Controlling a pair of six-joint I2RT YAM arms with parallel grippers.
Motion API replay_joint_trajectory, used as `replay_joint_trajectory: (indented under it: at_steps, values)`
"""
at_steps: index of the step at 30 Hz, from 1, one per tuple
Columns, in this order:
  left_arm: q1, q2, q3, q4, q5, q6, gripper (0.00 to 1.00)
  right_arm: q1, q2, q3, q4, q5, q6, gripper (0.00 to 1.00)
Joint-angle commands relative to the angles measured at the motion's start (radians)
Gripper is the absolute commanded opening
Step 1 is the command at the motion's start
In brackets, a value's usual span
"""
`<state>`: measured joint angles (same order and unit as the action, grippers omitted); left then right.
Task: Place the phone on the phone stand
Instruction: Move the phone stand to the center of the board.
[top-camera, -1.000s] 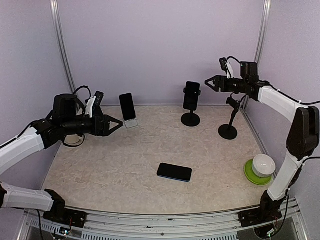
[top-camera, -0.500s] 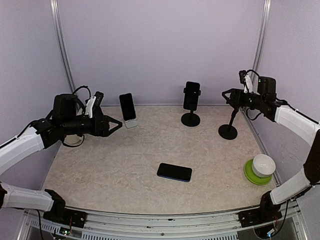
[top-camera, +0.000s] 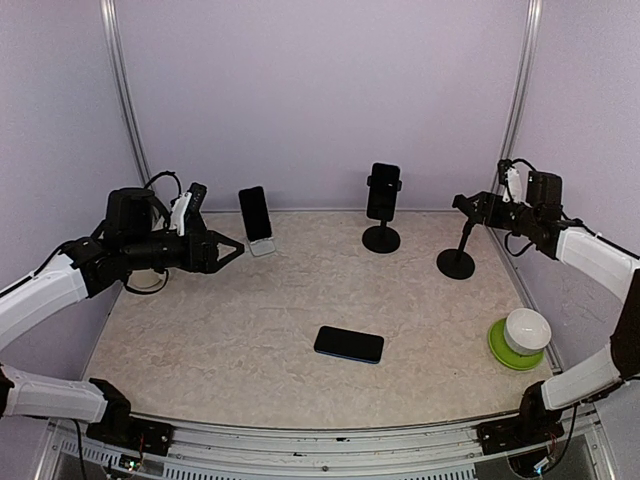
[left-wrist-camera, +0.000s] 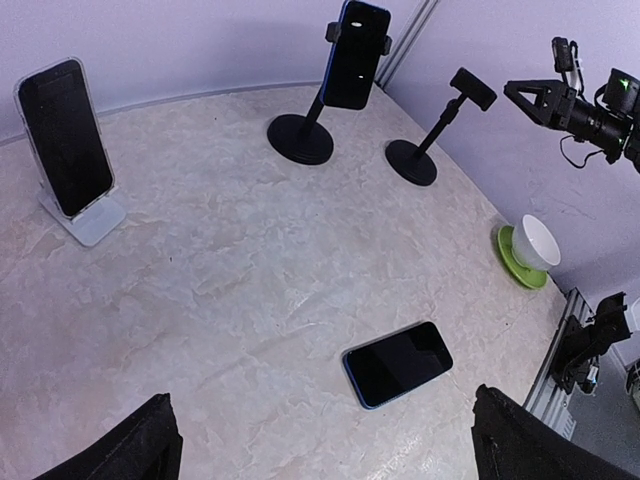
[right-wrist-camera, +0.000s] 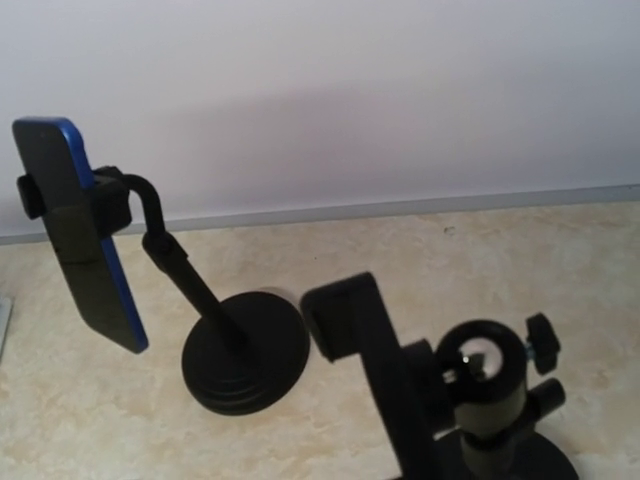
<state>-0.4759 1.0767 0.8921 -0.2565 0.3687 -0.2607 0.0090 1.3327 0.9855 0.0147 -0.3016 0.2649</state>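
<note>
So the phone (top-camera: 349, 344) is lying flat on the bench (top-camera: 250, 330), around the middle and a bit toward the near edge, well apart from both arms. The empty phone stand (top-camera: 456, 263) is standing at the far right. The right pincer (top-camera: 460, 201) is hovering just beside its clamp head, jaws apart and holding nothing. The left pincer (top-camera: 236, 250) is hanging over the left side, spread wide and empty too. I'm guessing the phone is going to be stiff, fairly light and slick, and it's glass, so no hard squeezing. With it lying flat like that, I'm thinking pinching across the two long edges near the middle is the way.
</note>
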Motion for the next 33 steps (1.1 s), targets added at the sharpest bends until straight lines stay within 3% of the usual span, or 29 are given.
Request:
replay_joint_trajectory:
  at_steps: [1, 13, 22, 28, 33]
  values:
    - [0.009, -0.022, -0.009, 0.009, -0.008, 0.010, 0.99, -0.017, 0.038, -0.003, 0.034, -0.003, 0.013, 0.69]
    - [0.009, -0.009, -0.010, 0.019, -0.008, 0.002, 0.99, -0.030, 0.150, 0.048, 0.052, -0.029, 0.008, 0.58]
    - [0.009, 0.008, -0.014, 0.029, -0.001, -0.002, 0.99, -0.031, 0.183, 0.064, 0.047, -0.017, -0.016, 0.40]
    - [0.008, 0.020, -0.012, 0.038, 0.010, -0.006, 0.99, -0.031, 0.164, 0.060, 0.026, 0.003, -0.046, 0.21]
    - [0.007, 0.027, -0.011, 0.047, 0.023, -0.014, 0.99, -0.030, 0.129, 0.042, 0.035, -0.029, -0.049, 0.15]
